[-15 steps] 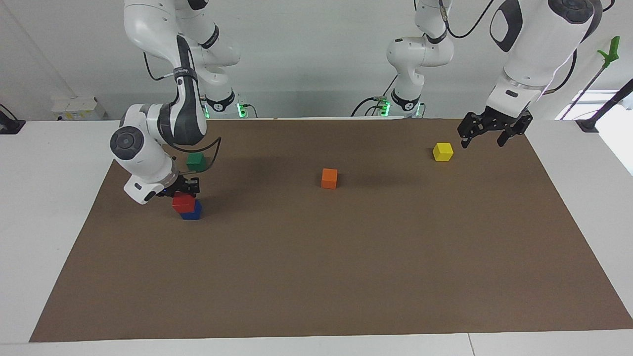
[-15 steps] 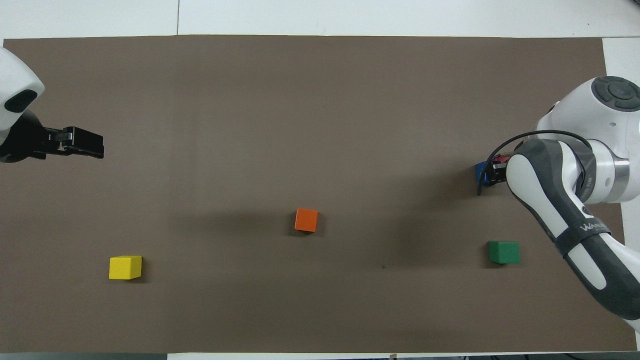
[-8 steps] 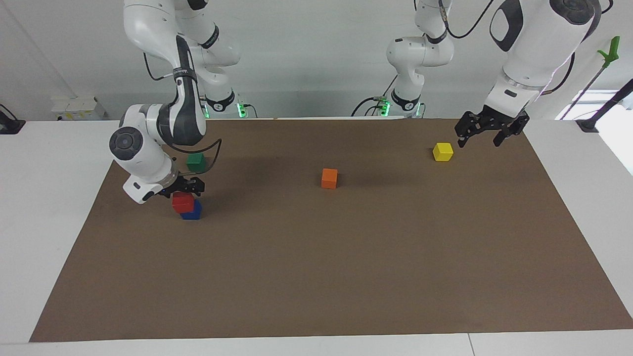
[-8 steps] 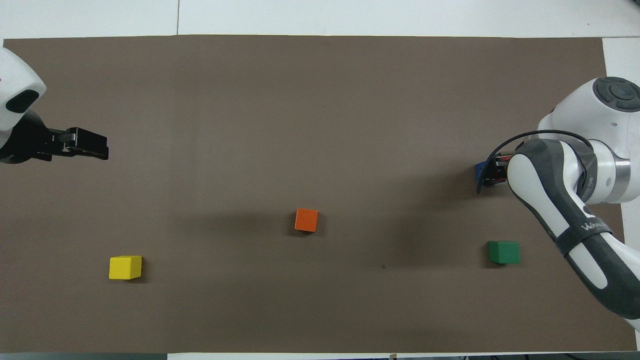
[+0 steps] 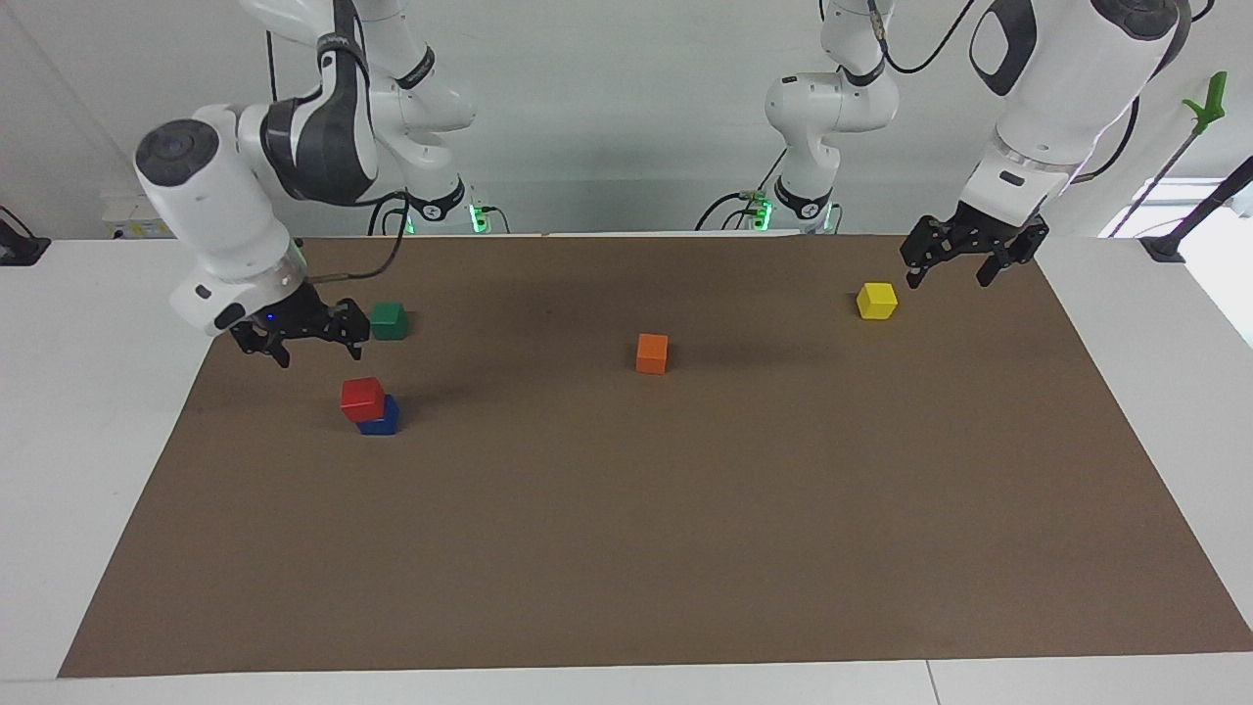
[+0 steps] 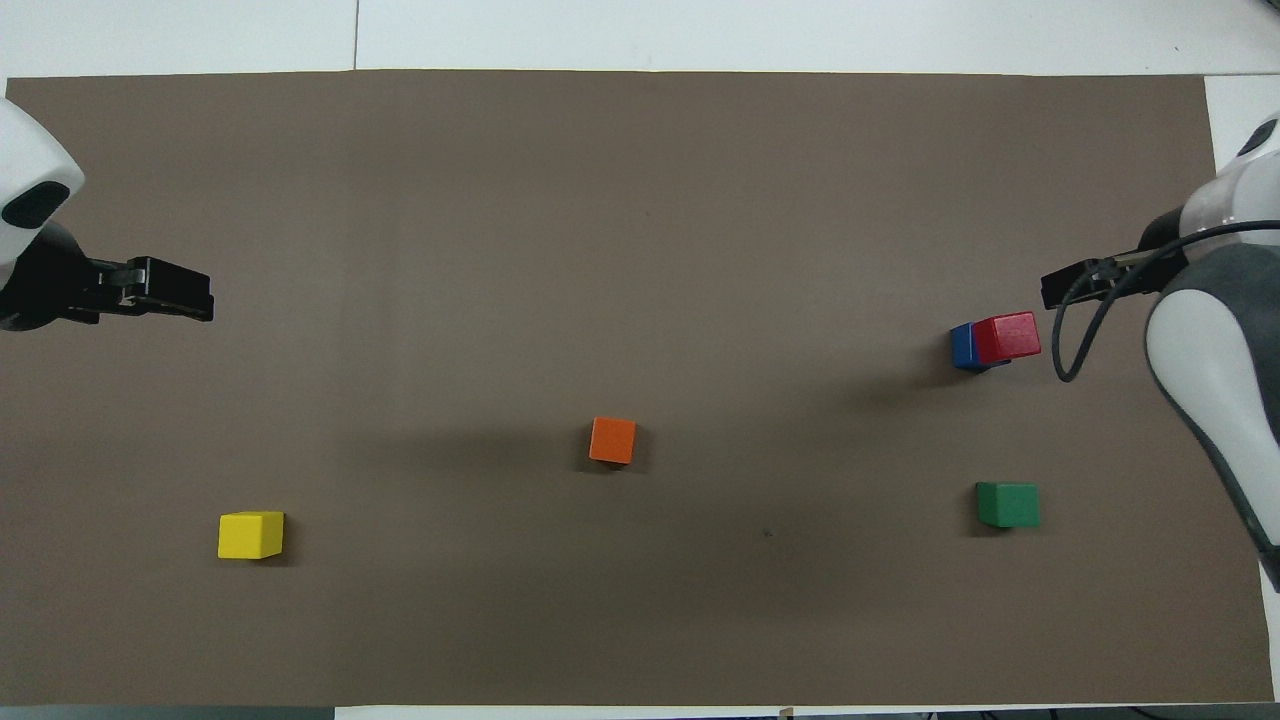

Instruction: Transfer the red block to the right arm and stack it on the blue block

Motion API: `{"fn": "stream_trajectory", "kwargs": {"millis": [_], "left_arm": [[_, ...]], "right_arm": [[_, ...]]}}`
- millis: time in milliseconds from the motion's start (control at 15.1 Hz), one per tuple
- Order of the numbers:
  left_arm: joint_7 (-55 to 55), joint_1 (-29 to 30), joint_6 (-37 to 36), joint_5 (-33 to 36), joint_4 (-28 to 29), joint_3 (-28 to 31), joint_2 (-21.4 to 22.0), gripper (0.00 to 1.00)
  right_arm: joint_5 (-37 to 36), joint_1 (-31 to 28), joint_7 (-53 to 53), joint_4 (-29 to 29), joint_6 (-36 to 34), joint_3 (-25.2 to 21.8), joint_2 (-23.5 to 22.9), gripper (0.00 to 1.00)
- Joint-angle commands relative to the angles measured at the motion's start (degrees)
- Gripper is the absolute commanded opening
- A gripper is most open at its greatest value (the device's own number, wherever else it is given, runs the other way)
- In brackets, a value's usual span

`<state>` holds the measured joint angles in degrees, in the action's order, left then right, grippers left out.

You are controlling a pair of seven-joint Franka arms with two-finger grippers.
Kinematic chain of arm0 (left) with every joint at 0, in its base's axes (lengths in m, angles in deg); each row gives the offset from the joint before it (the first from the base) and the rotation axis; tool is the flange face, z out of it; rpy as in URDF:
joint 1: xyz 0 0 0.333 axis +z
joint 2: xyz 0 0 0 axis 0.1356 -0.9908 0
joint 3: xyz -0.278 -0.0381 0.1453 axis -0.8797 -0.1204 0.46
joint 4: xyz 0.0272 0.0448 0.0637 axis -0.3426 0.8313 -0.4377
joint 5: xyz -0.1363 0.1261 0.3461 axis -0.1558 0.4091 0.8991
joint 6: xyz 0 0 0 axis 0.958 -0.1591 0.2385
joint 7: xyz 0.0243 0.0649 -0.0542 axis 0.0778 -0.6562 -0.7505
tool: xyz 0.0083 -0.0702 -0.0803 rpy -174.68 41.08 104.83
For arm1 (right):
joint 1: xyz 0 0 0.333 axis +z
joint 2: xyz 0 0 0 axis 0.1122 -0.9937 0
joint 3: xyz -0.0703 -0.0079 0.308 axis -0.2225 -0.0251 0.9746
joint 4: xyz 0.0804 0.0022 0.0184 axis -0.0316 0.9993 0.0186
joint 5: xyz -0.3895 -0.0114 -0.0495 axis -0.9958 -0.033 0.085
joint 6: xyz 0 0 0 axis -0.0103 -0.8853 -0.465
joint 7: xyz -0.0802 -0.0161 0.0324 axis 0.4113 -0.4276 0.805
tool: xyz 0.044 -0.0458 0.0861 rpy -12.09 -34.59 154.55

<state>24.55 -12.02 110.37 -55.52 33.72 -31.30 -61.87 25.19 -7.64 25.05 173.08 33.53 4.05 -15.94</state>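
The red block (image 5: 362,398) sits on the blue block (image 5: 382,419), slightly offset, near the right arm's end of the brown mat. The stack also shows in the overhead view, red (image 6: 1007,337) over blue (image 6: 962,346). My right gripper (image 5: 321,348) is open and empty, raised over the mat's edge at the right arm's end, clear of the stack; it also shows in the overhead view (image 6: 1060,285). My left gripper (image 5: 948,279) is open and empty, waiting in the air over the mat's left arm's end; in the overhead view (image 6: 195,300) too.
A green block (image 5: 389,320) lies nearer to the robots than the stack. An orange block (image 5: 652,352) lies mid-mat. A yellow block (image 5: 876,300) lies toward the left arm's end, far below the left gripper and off to its side. The brown mat (image 5: 685,548) covers the white table.
My right gripper has let go of the red block, risen and drawn back toward the mat's edge. The red block stays on the blue block. The left arm has barely moved.
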Motion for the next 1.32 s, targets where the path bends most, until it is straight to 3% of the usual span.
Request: {"fn": "stream_trajectory", "kwargs": {"millis": [0,264,528,660,792,1255], "left_arm": [[0.04,-0.26,-1.09,-0.79,0.5,0.72,0.92,1.0],[0.04,-0.34,-1.09,-0.79,0.5,0.63,1.01,1.0],[0.04,-0.34,-1.09,-0.79,0.5,0.72,1.01,1.0],[0.04,-0.34,-1.09,-0.79,0.5,0.63,0.92,1.0],[0.04,-0.34,-1.09,-0.79,0.5,0.63,0.92,1.0],[0.04,-0.34,-1.09,-0.79,0.5,0.63,0.92,1.0]], "right_arm": [[0.51,-0.65,-2.29,-3.46,-5.98,0.17,1.76,1.0],[0.6,-1.52,-1.24,-3.29,-14.08,-0.18,6.68,1.0],[0.51,-1.35,0.87,-1.89,-16.37,-0.35,10.29,1.0],[0.51,-0.74,0.78,-2.06,-16.91,-1.67,10.65,1.0],[0.42,3.46,0.61,-2.85,-16.65,-5.87,9.95,1.0],[0.68,2.43,0.43,-4.87,-17.79,-5.63,8.8,1.0]]}}
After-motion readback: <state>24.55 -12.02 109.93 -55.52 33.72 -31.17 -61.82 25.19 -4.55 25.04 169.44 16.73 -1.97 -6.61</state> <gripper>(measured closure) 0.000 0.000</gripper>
